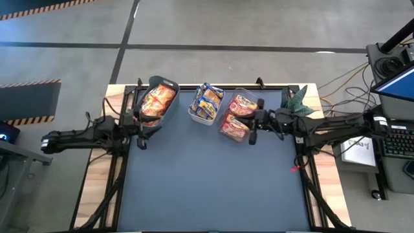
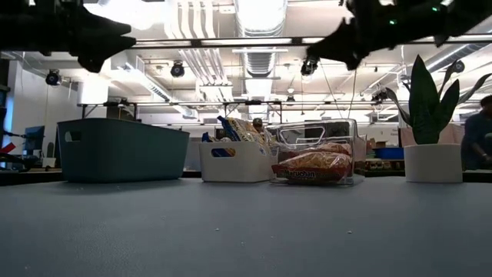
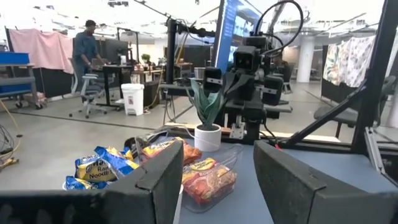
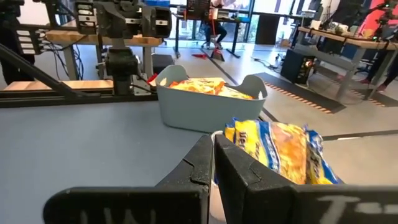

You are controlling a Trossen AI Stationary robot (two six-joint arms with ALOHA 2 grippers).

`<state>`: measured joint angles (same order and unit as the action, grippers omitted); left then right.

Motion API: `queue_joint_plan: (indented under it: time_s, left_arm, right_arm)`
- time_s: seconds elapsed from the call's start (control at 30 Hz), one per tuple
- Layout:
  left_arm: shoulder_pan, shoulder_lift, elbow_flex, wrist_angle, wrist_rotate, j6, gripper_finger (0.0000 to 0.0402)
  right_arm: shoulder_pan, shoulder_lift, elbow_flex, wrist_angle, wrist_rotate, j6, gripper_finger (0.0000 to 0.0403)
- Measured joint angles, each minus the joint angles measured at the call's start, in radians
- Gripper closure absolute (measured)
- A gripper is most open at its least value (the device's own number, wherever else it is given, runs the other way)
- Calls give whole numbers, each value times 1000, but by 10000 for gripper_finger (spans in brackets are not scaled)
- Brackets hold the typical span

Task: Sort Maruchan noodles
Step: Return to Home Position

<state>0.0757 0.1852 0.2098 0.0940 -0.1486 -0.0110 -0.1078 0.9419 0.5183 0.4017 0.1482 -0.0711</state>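
While both arms hung high over the far side of the table, every packet of Maruchan noodles I could see was already binned. The orange packs lay in the grey-green bin, the blue-and-yellow packs in the white bin, and the red-and-whitish packs in the clear bin.

The left gripper, fingers partly open and empty, hovered just beside the near end of the grey-green bin. The right gripper had its fingers pressed together on nothing, and it hovered well above the clear bin's rim, on the side nearest its own arm.

So the sorting looked finished to me, and there was little danger in the retreat. That right gripper was well above the clear bin. A pull-back without lifting first would have passed well above the rim.

The blue packs worried me more. They stood on end, poking well above the white bin's wall, so one nudge could have spilled them.

Behind the right arm stood the potted plant, close to its path, and a wide swing might have brushed the leaves. On the left, the open fingers were well above the grey-green bin's edge.
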Motion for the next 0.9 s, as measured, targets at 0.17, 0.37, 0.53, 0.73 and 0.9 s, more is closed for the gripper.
queue_joint_plan:
  time_s: [0.17, 0.37, 0.53, 0.73, 0.9]
  left_arm:
    - [0, -4, -29, -1, -1, 9, 224]
    - [0, -4, -52, -1, 0, -7, 229]
    - [0, -2, -63, 0, 0, -6, 234]
    - [0, -3, -71, 2, 0, 11, 235]
    - [0, -1, -71, -3, 0, 15, 235]
  right_arm:
    - [-14, -129, -109, -2, 0, 7, 394]
    - [-13, -329, -239, 0, -2, -10, 394]
    - [-13, -507, -347, -1, -19, -32, 394]
    - [-13, -696, -442, 0, -79, -36, 394]
    - [-13, -839, -506, -24, -104, -49, 394]
